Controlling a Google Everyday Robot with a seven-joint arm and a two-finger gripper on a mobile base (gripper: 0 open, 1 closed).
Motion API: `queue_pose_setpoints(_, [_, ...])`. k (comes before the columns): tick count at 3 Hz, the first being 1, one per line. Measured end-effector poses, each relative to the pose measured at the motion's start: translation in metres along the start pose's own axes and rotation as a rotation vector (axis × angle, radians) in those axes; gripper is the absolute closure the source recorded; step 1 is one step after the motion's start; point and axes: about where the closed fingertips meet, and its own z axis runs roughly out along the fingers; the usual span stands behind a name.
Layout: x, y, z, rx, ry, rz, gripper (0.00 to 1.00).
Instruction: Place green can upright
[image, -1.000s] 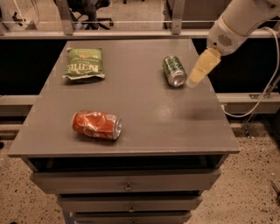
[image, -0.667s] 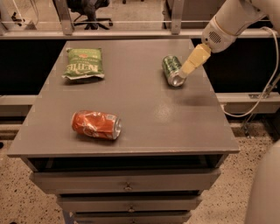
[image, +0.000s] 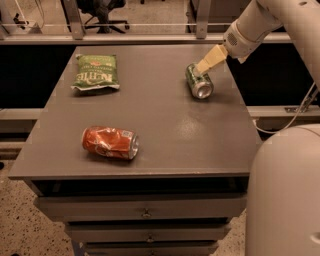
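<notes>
Counter (image: 165, 125): only its far right part matters to you. Gripper (image: 205, 64) reaches in from the right rear, its tip at the far end of the green can (image: 199, 81), whether touching or just clear of it, you cannot tell. The gripper is open. The can lies on its side near the right edge, long axis running roughly front to back, silver top toward the near edge. Judgement: your grasp should cross that axis at the barrel, then swing the far end down.

Dim warm light; end effector (image: 203, 68) at green can (image: 199, 82).
</notes>
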Motion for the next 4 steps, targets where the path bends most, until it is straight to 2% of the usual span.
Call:
queue_pose_setpoints(1, [-0.014,0.010,0.016,-0.013,0.022,0.097,0.00])
queue_pose_setpoints(2, [-0.024,0.027,0.033,0.003,0.073,0.141,0.00])
queue_pose_setpoints(4, [-0.020,0.044,0.059,0.074,0.200,0.164,0.00])
